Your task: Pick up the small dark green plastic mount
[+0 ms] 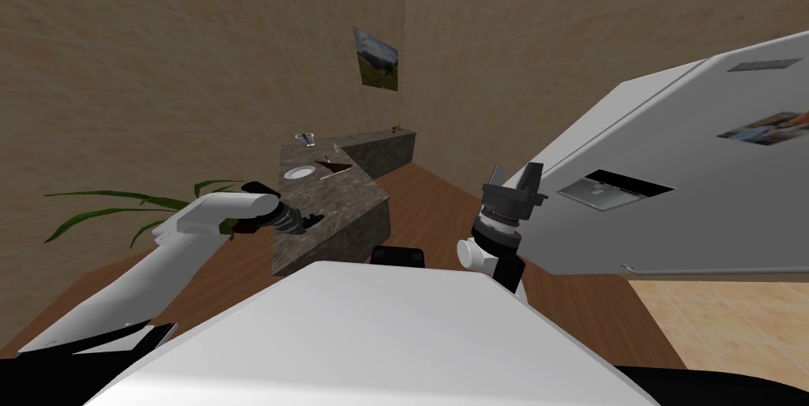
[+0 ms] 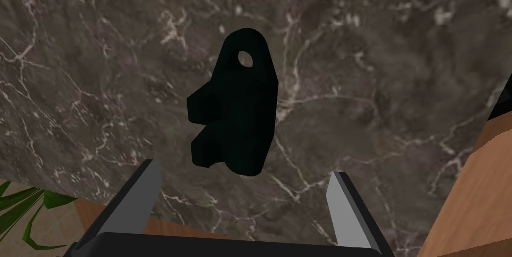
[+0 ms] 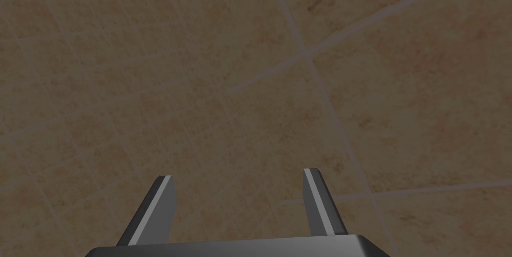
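Got the left gripper (image 2: pixel 244 169) hanging right over the small, almost black dark green plastic mount (image 2: pixel 235 109), blades spread wide, clamped on nothing. Lies flat on the dark veined marble-look countertop (image 2: pixel 380 84), close to its edge, straight ahead of the blades and roughly centred between them. Runs lengthwise away from the gripper, rounded holed end farthest, stepped lugs on one flank. Probably just needs a straight push in and a squeeze across the narrow width. Over by the big white fridge (image 1: pixel 671 188), right gripper (image 3: pixel 239 174) also spread and empty, so left clearly the nearer one.

One mount (image 2: pixel 235 109), one plate (image 1: pixel 299 173) (white)
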`<state>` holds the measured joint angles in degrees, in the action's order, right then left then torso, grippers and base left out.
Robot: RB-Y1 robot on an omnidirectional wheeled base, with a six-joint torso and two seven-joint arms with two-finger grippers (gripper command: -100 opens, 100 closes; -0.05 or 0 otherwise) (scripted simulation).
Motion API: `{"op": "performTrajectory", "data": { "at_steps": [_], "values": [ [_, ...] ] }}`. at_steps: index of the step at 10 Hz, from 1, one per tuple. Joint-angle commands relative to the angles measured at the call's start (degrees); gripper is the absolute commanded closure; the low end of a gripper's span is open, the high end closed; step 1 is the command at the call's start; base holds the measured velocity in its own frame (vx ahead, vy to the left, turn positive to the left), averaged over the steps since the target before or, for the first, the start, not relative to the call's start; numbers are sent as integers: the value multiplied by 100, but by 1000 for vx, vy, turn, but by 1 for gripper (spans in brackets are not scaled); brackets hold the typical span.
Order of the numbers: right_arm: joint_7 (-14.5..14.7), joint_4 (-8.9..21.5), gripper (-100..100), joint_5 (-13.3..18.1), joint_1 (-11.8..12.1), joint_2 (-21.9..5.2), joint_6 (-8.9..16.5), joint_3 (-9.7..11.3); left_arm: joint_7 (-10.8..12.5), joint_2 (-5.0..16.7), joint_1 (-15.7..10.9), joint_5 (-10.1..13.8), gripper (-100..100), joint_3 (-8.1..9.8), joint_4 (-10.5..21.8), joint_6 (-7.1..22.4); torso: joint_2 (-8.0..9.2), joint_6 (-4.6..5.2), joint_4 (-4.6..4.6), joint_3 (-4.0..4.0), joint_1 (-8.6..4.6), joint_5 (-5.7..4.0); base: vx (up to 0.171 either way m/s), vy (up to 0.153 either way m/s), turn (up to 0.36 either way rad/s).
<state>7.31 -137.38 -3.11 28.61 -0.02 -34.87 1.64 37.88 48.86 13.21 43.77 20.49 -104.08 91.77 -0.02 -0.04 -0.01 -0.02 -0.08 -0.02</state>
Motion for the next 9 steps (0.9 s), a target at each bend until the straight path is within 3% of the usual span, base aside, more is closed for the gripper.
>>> {"op": "performTrajectory", "data": {
  "at_steps": [1, 2, 9],
  "values": [
    [0, 0, 0, 0, 0, 0, 0, 0, 0, 0, 0, 0, 0, 0, 0, 0, 0, 0, 0, 0, 0, 0, 0, 0, 0],
    [0, 0, 0, 0, 0, 0, 0, 0, -53, 3, -28, -13, -100, 27, 164, -66, 5, 0, 1, 3, 4, 1, -13, -9, -94],
    [0, 0, 0, 0, -1, 0, 0, 0, -419, 29, -224, -98, -100, 221, 1308, -513, 32, 0, 8, 19, -2, 0, -60, -24, -135]
  ]
}}
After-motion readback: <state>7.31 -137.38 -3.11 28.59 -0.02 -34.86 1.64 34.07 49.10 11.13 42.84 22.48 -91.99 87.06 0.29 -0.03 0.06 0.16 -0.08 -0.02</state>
